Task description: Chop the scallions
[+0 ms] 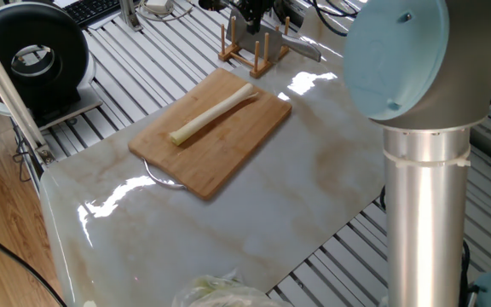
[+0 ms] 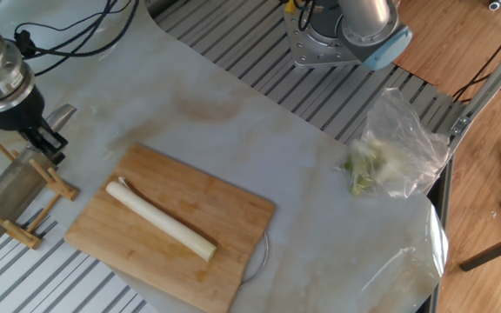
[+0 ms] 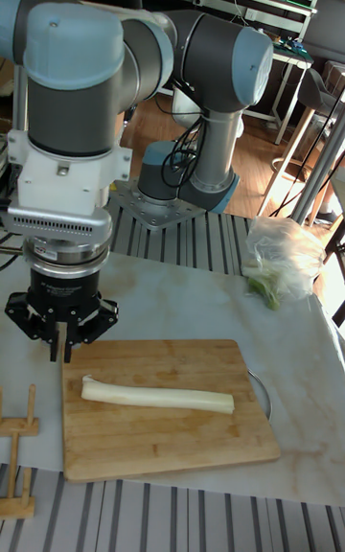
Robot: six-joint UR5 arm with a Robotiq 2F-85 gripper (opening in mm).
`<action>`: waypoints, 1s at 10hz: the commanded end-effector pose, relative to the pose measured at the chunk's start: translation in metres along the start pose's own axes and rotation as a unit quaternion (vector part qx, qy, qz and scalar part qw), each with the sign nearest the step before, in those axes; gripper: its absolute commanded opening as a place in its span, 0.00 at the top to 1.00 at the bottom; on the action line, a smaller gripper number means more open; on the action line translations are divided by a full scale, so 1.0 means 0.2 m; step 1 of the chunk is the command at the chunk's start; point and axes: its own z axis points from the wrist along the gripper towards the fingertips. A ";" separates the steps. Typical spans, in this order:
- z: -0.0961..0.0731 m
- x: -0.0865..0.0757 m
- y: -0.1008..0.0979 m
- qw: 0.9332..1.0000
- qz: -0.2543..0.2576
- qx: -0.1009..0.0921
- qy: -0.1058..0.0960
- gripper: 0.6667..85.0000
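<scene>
Scallions (image 2: 160,222) uncut: one whole stalk lying flat across the cutting board (image 2: 233,228), nothing touching it. Gripper (image 3: 60,345) hangs empty beside the board's end, over the wooden rack (image 2: 26,191) that holds the knife (image 1: 301,48). Fingers look close together in the tall fixed view, but they're slightly parted, not shut.

Step in hand, as I read it: fetch the knife. To do it well:
- come straight down over the handle, beyond the rack posts, they're thin and would snag a finger
- grip the handle, not the blade; the blade is flat polished metal, slippery
- lift clear of the posts before swinging toward the board

Materials:
- stalk: smooth pale cream cylinder, yellowish-green at one end, flared at the other; round, so it'll likely roll under a first cut
- board: bamboo, rectangular, matte grain
- tabletop: glossy marbled sheet, heavy glare, so the board may slide
- leafy bundle in clear crinkled plastic (image 2: 394,155) sits well away from the board, not in play
</scene>
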 end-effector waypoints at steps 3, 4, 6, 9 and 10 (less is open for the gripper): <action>0.00 -0.01 -0.28 0.998 -0.053 0.013 -0.001 0.74; 0.04 -0.02 -0.31 0.998 -0.061 0.015 -0.001 0.73; 0.10 0.00 -0.37 0.997 -0.073 0.025 0.001 0.68; 0.09 0.00 -0.38 0.997 -0.068 0.030 0.003 0.68; 0.09 -0.04 -0.38 0.997 -0.065 0.034 -0.004 0.68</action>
